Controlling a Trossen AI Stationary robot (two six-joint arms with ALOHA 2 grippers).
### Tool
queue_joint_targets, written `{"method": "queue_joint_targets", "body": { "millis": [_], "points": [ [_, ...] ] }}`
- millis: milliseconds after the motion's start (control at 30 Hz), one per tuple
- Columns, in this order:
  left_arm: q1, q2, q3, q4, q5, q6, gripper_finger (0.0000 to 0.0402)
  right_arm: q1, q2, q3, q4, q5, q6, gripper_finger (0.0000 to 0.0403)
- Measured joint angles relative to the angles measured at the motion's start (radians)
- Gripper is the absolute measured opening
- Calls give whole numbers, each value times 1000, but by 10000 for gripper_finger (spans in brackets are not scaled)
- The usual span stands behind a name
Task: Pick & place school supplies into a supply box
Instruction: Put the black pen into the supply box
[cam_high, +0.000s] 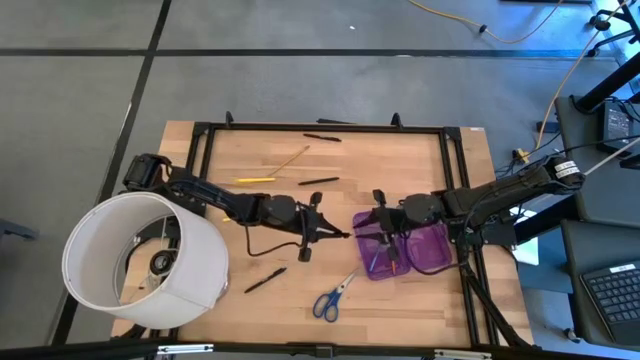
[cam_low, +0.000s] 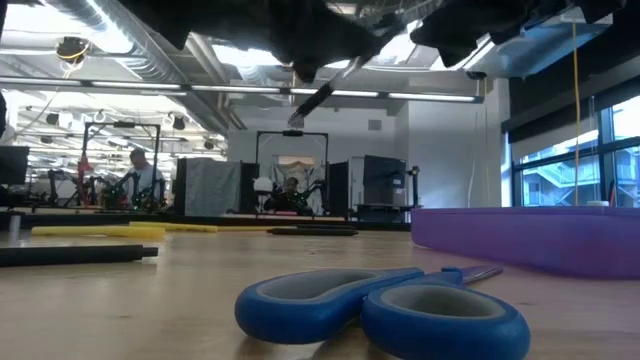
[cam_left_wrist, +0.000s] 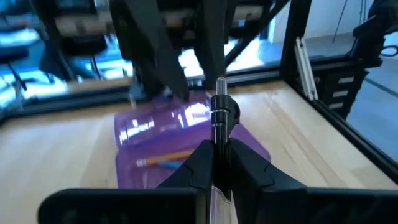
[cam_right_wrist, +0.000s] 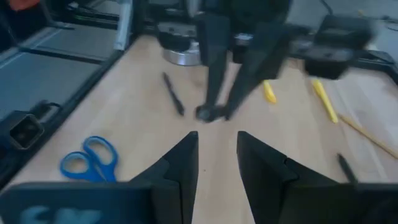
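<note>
The supply box (cam_high: 415, 250) is a translucent purple case that lies open on the table right of centre. Pencils and a blue pen (cam_left_wrist: 166, 162) lie inside it. My left gripper (cam_high: 322, 231) hovers just left of the box, shut on a black pen (cam_left_wrist: 220, 113). My right gripper (cam_high: 380, 214) is open over the box's far left corner and faces the left gripper. The blue-handled scissors (cam_high: 334, 297) lie flat near the near edge. Another black pen (cam_high: 265, 280) lies left of them. My left gripper pinches the black pen's rear part (cam_left_wrist: 216, 155) between its two fingers. The fingers come about level from the table's left and lie along the pen. The pen's rear end (cam_high: 345, 235) sticks out past the fingertips toward the box. It is lifted clear of the table.
A large white lampshade-like cylinder (cam_high: 140, 262) stands at the near left corner beside the left arm. A yellow marker (cam_high: 254, 180), a pencil (cam_high: 291, 157) and black pens (cam_high: 318, 182) (cam_high: 322, 136) lie toward the far side. A black frame (cam_high: 205, 135) borders the table. People sit in the room behind.
</note>
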Motion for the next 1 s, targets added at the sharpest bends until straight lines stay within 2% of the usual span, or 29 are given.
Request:
{"method": "queue_joint_targets", "body": {
  "millis": [100,200,467,600,767,1000],
  "points": [
    [-1,0,0,41,13,27,23,0,0,0,4,-1,1,118],
    [-1,0,0,47,44,23,24,0,0,0,4,17,7,138],
    [-8,0,0,105,54,22,24,0,0,0,73,26,-16,260],
    [-8,0,0,169,52,0,24,7,0,0,112,27,-50,298],
    [-8,-1,0,196,52,-2,24,14,0,0,193,26,-51,303],
    [-8,-1,1,245,50,-4,24,14,0,0,262,26,-66,279]
  ]
}}
